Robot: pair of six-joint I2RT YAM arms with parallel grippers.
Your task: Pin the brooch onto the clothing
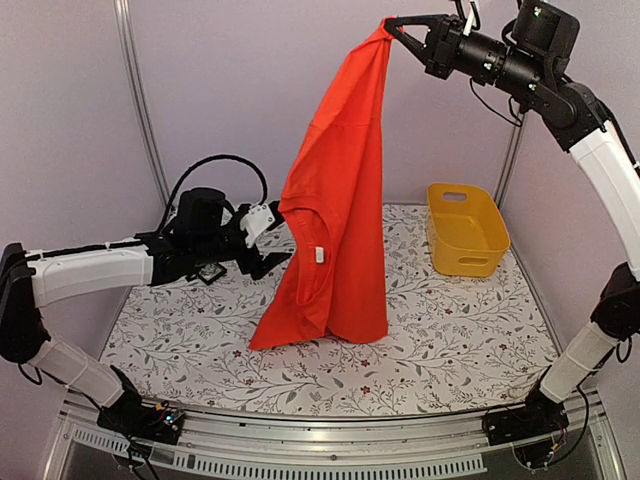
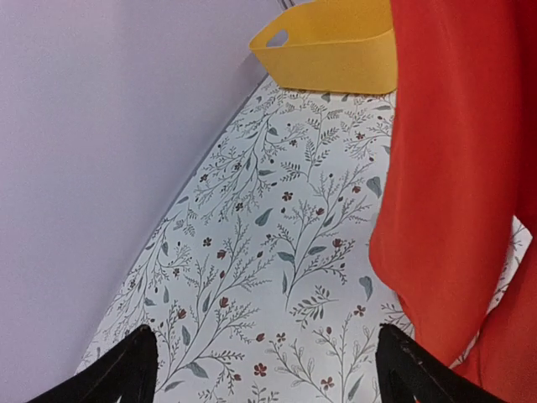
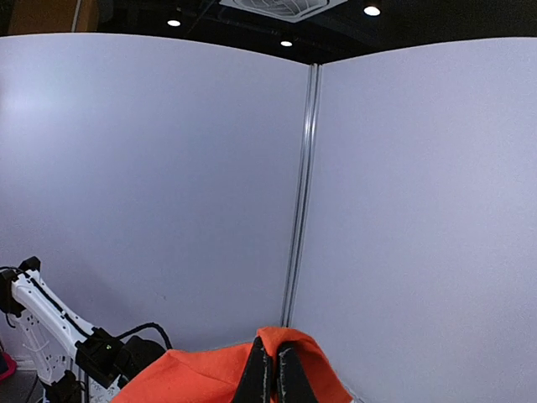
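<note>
Red-orange shirt hangs upright from the right hand clenched on its top, the left hand spread open and empty just beside its left edge.

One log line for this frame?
right end effector: shut on red-orange short-sleeved T-shirt, held high | left end effector: open, beside it | brooch: not visible
</note>
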